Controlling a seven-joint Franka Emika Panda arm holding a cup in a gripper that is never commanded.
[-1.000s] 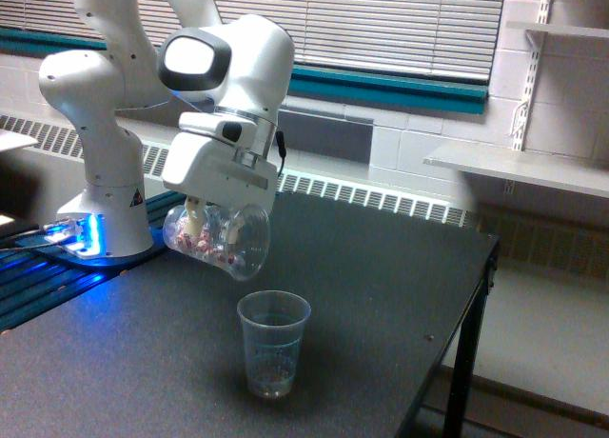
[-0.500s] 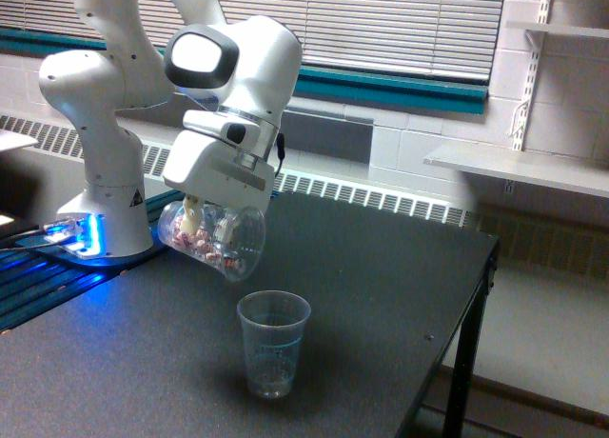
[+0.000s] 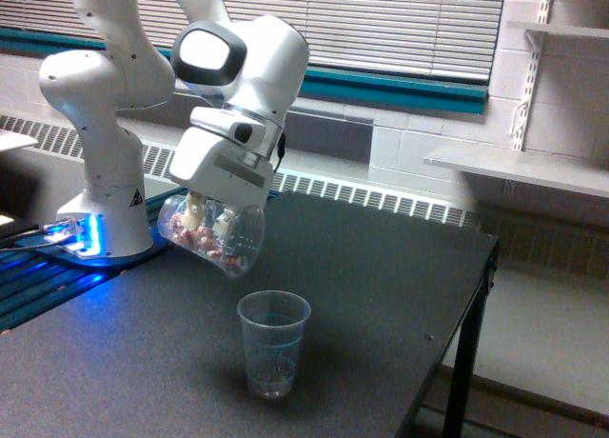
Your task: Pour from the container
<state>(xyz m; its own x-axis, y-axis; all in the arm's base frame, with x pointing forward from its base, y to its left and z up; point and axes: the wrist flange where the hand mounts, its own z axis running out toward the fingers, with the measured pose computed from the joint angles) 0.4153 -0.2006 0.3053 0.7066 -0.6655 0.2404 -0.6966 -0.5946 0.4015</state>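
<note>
Robot arm tips the container [image 3: 211,236] above the measuring cup [image 3: 273,343].
Claw [image 3: 211,221] grips it; pieces inside, cup nearly empty: pouring barely begun.

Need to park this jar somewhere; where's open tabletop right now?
Bare table runs from the measuring cup to the table's right edge in the exterior view and back toward the radiator. Also open: the front corner at that view's left. Crowded: around the arm's base, under the tilted container.

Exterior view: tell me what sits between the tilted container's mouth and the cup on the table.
Nothing. In the exterior view, only open air separates the container, held in the gripper, from the cup below it.
</note>
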